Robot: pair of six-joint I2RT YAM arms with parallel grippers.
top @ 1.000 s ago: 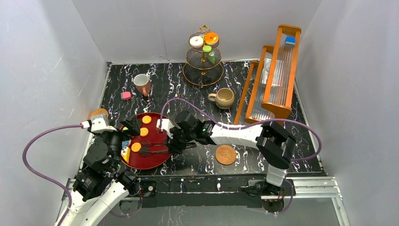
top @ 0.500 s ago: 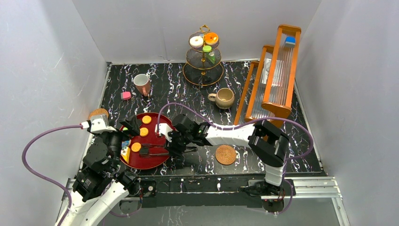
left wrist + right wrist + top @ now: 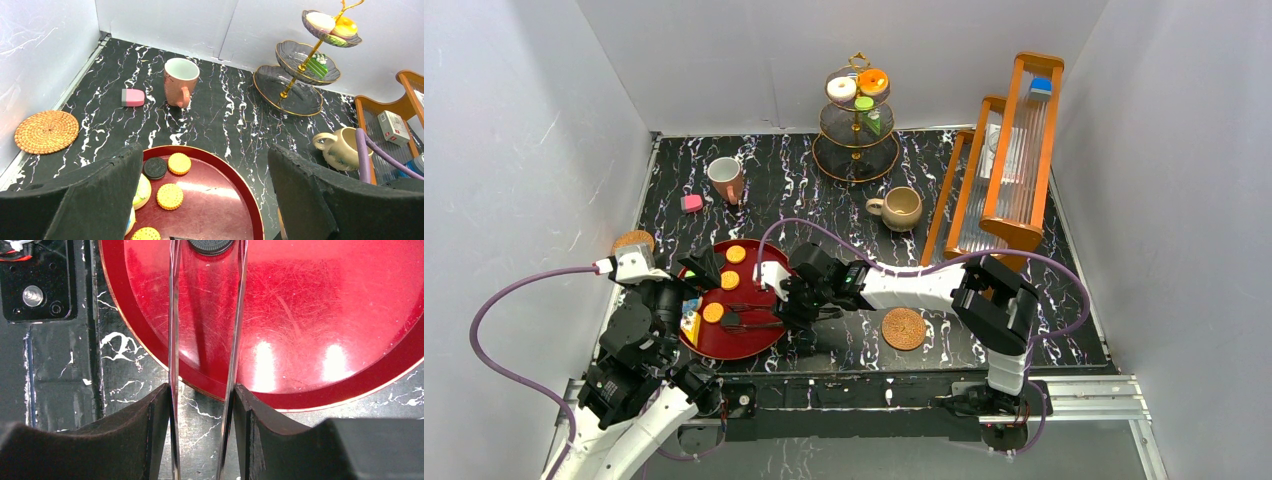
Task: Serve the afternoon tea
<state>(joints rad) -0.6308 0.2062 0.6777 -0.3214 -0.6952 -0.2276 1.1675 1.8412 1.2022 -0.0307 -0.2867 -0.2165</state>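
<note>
Lately, my right hand (image 3: 200, 392) has come down a little, lowering the tongs (image 3: 174, 340) toward the tray (image 3: 300, 402). The tong tips now sit either side of the dark cookie (image 3: 210, 244), where a second ago they were higher over it. Meaning, as I judge it: next pastry lined up, not yet pinched or lifted. Right hand: roughly half open, pads pressed on both tong arms, tongs held, the hand itself just outside the tray's rim. Left hand (image 3: 204, 165): spread wide, holding nothing, touching nothing, hovering over the tray's left part, unmoved. Orange cookies (image 3: 169, 196): loose on the tray beside the dark one. Stand (image 3: 287, 95): far side of the counter, well apart from the tray; donuts (image 3: 321, 21) on the top tier, bottom tier bare.
</note>
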